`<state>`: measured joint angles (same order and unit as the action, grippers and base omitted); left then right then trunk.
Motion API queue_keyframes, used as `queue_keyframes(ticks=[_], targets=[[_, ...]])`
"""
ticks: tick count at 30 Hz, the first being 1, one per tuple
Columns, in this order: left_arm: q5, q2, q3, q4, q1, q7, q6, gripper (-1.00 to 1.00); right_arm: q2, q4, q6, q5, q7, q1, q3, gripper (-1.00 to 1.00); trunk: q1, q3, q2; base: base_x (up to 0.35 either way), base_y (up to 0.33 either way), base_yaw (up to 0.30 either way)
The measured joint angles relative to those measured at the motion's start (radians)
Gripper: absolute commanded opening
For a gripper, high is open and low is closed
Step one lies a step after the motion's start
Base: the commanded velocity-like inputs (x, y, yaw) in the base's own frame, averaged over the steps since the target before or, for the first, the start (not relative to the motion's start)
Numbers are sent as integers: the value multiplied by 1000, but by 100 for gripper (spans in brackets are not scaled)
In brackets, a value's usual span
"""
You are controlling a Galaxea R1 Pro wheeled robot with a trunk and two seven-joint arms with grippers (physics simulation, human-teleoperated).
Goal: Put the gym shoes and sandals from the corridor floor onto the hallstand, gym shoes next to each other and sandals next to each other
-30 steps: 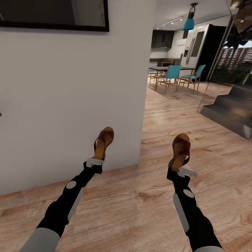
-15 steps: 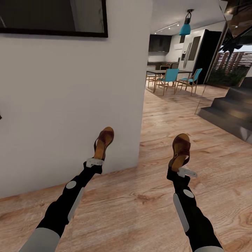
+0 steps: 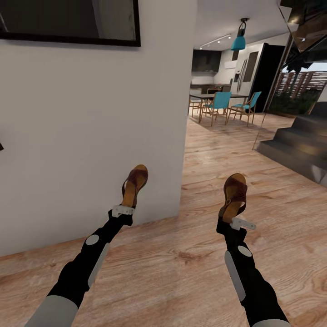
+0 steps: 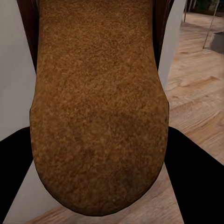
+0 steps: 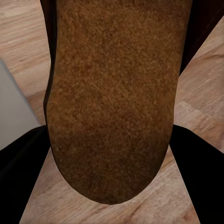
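Sandals are in both my grippers: my left gripper [image 3: 121, 210] is clamped on the heel of the left sandal [image 3: 134, 184], and my right gripper [image 3: 237, 222] is clamped on the heel of the right sandal [image 3: 235, 195], each shoe sticking out ahead of its wrist with the toe pointing away from me. Taking the white wall corner [image 3: 181, 136] as my landmark, the left sandal hangs in front of the wall face just left of that corner, and the right sandal hangs to the right of the corner, above the wood floor [image 3: 181, 268]. In each wrist view the tan insole [image 4: 98, 107] sits between the dark fingers [image 4: 196, 182], which tells me the hold is on the heel end. Neither sandal touches the floor, as far as I can judge. I take this to be the carrying step, with the shoe rack yet to be reached. Past the corner I see a dining table [image 3: 213, 96] with teal chairs [image 3: 219, 102] and dark stairs [image 3: 299, 145]. Next I would need to turn or drive until the rack appears, keeping both grips firm.
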<state>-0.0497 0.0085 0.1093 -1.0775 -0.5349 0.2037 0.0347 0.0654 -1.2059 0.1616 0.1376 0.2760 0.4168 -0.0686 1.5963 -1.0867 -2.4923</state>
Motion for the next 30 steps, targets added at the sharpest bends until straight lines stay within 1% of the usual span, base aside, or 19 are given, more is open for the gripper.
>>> queue_keyframes(ticks=[1, 8, 15, 18, 30], targets=[[0, 0, 0, 0, 0, 0, 0, -100, 0, 0, 0, 0, 0, 0, 0, -100, 4, -2, -7, 0, 0, 0], [0, 0, 0, 0, 0, 0, 0, -100, 0, 0, 0, 0, 0, 0, 0, -100, 7, -17, -9, 0, 0, 0], [0, 0, 0, 0, 0, 0, 0, -100, 0, -1, 0, -1, 0, 0, 0, -100, 7, -6, -9, 0, 0, 0], [0, 0, 0, 0, 0, 0, 0, -100, 0, 0, 0, 0, 0, 0, 0, -100, 9, -13, -10, 0, 0, 0], [0, 0, 0, 0, 0, 0, 0, -100, 0, 0, 0, 0, 0, 0, 0, -100, 8, 6, -10, 0, 0, 0]])
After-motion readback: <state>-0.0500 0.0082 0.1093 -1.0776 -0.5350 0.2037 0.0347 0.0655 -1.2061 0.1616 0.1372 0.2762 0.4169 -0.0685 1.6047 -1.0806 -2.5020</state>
